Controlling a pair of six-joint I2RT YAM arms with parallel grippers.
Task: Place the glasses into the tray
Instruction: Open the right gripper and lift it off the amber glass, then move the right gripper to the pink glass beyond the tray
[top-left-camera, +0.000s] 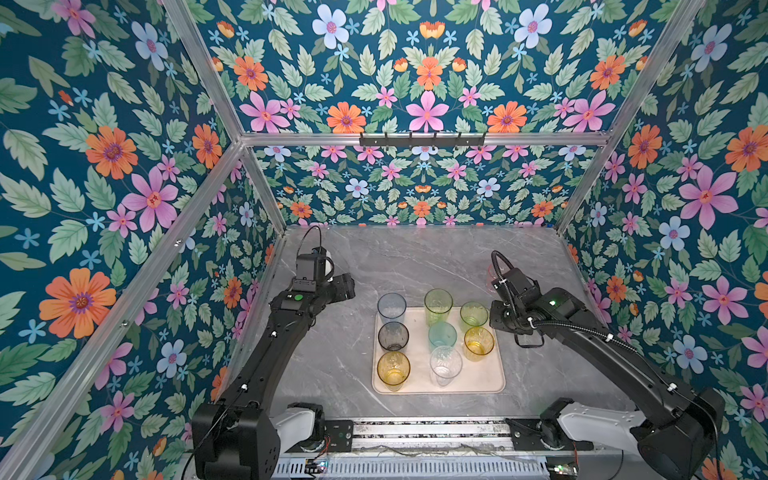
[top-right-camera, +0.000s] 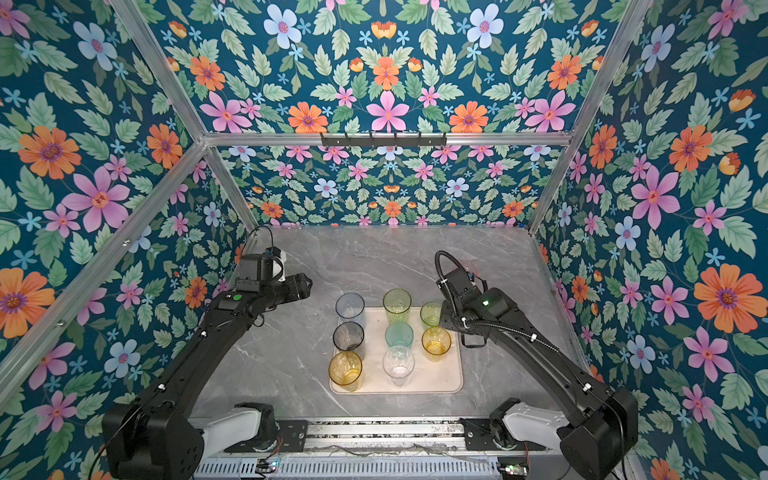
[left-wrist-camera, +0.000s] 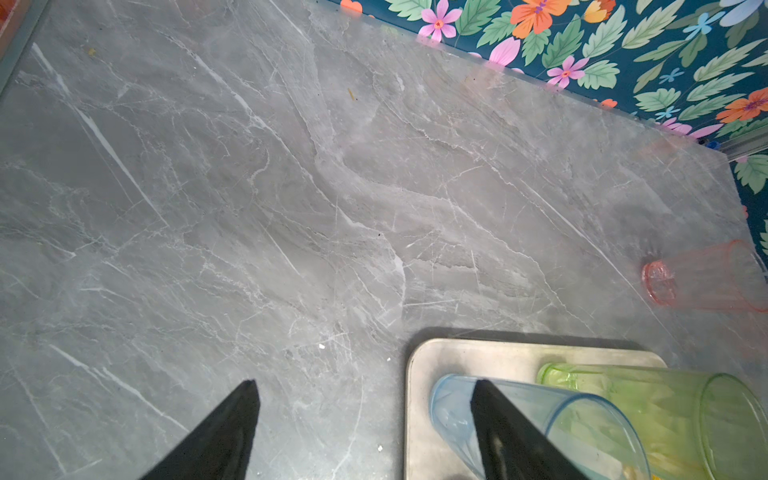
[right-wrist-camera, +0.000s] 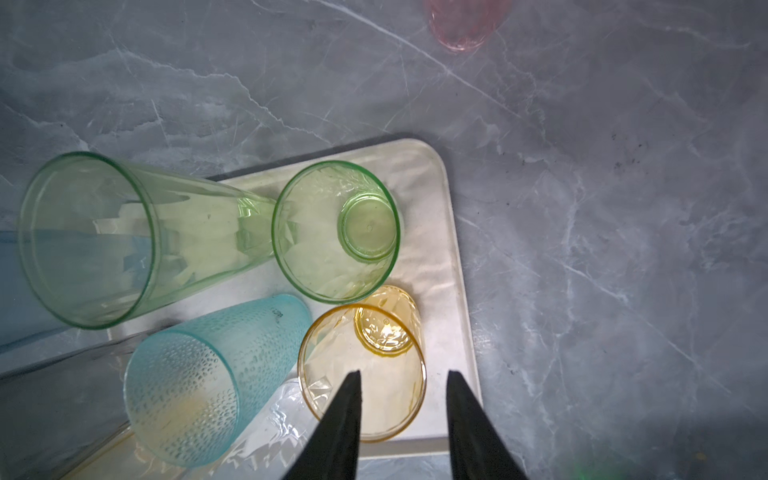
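work on the grey marble table (top-left-camera: 415, 257). the tray (top-left-camera: 478, 376) lies at its front centre and carries eight of the nine glasses, all upright. the blue tumbler (top-left-camera: 391, 307), grey tumbler (top-left-camera: 393, 336) and tall amber tumbler (top-left-camera: 393, 368) run down its left side, and the tall green tumbler (top-left-camera: 438, 305), teal tumbler (top-left-camera: 442, 334) and clear tumbler (top-left-camera: 446, 363) down the middle. the short green tumbler (top-left-camera: 473, 316) and short yellow tumbler (top-left-camera: 478, 343) stand on the right. the pink tumbler (left-wrist-camera: 706, 278) is the one not yet placed. it stands on the bare table beyond the tray's far right corner, well apart from the rim and partly hidden behind the right arm in both top views. the right gripper (right-wrist-camera: 402, 372) hangs over the short yellow tumbler with its jaws parted to a narrow gap, both fingertips above the rim, gripping nothing. judged from this, the step in hand is clearing that tumbler. keep both fingertips above the rim as you move sideways, because a sideways drag could tip it against the short green tumbler just beside it. widen the jaws before you reach for the pink tumbler, and plan to set it on the bare front right part of the tray. the left gripper (left-wrist-camera: 363, 388) is spread wide and empty above the table just beside the tray's far left corner, so hold it clear of the blue tumbler.
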